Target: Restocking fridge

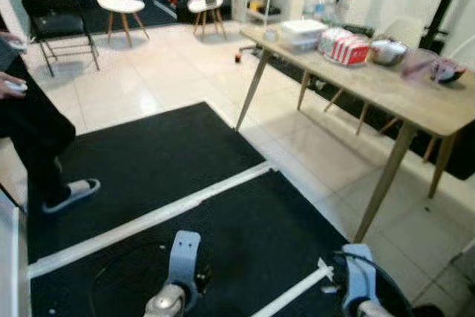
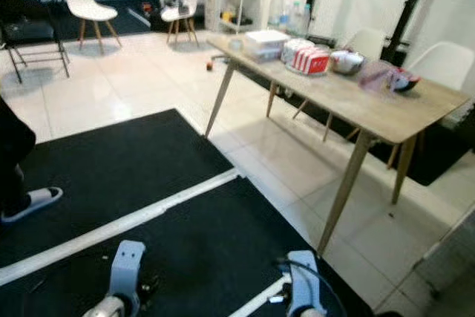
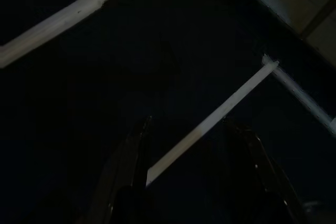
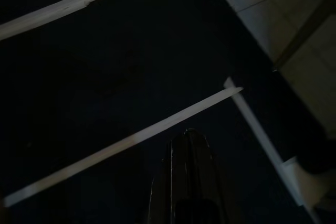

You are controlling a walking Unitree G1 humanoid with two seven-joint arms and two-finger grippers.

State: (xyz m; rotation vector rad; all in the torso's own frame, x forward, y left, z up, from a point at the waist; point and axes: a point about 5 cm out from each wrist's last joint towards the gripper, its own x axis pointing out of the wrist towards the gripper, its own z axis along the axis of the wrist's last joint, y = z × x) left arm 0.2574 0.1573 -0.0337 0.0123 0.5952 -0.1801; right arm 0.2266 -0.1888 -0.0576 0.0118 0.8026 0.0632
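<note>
- I see both arms hanging idle over the black mat, which is crossed by white tape lines.
- Left tool: fingers spread apart, nothing between them.
- Right tool: fingers pressed together, holding nothing.
- Wooden table stands ahead to my right on the pale tile floor; it carries a red-and-white striped box, clear containers, bottles and a metal bowl.
- A person's dark trouser leg and slipper at the mat's left edge.

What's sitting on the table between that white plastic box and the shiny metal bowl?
Between the white container and the metal bowl on the wooden table sits a red-and-white striped package, seen in both eye views.
</note>
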